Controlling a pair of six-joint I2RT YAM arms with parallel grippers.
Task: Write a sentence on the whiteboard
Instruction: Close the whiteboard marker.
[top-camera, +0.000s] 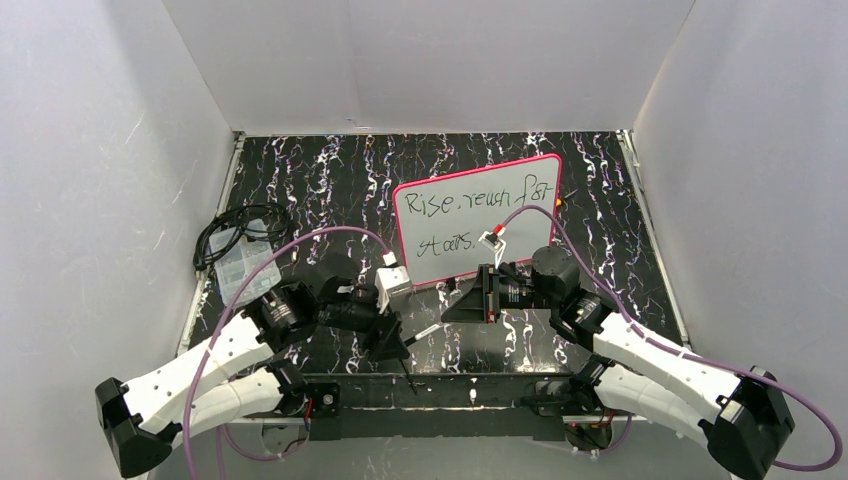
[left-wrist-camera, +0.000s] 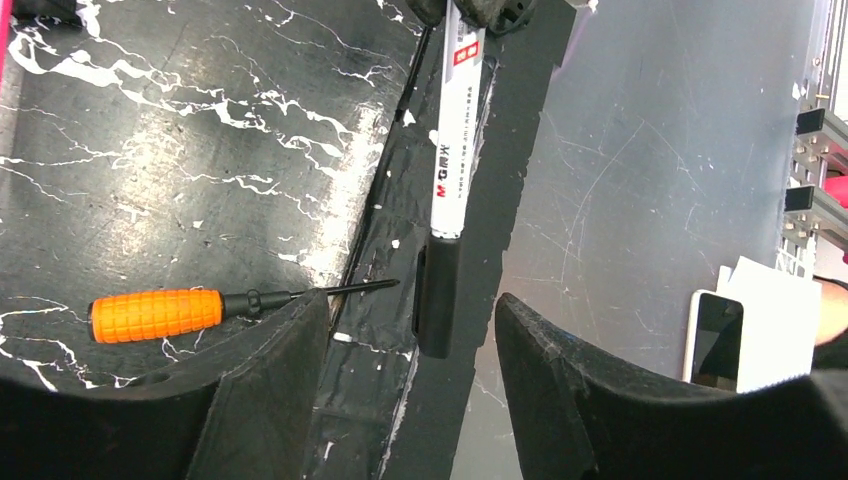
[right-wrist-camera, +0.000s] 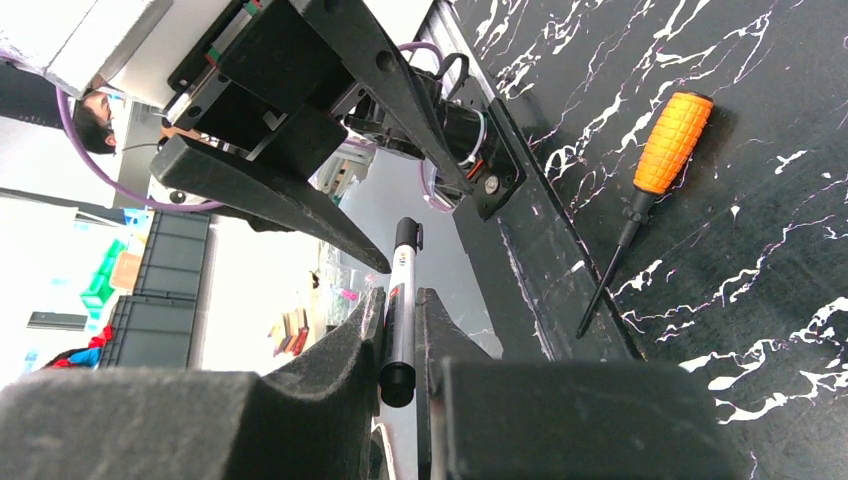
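The whiteboard (top-camera: 478, 220), pink-framed, stands at the middle of the table. On it is the sentence (top-camera: 470, 205) in thin black marker, two lines, roughly "Rise, reach for / stars." My right gripper (right-wrist-camera: 400, 300) is shut on a white marker (right-wrist-camera: 402, 265), held out to the left in front of the board. The marker's black capped end (left-wrist-camera: 438, 295) lies between the fingers of my left gripper (left-wrist-camera: 410, 310). Those jaws are open and stand apart from the cap on both sides. From above, my left gripper (top-camera: 392, 342) and right gripper (top-camera: 462, 300) face each other, with the marker (top-camera: 428, 329) between them.
An orange-handled screwdriver (left-wrist-camera: 155, 313) lies on the black marbled table near its front edge, just beside my left fingers. A clear plastic box (top-camera: 240, 262) and coiled black cables (top-camera: 235, 232) sit at the left edge. White walls enclose the table on three sides.
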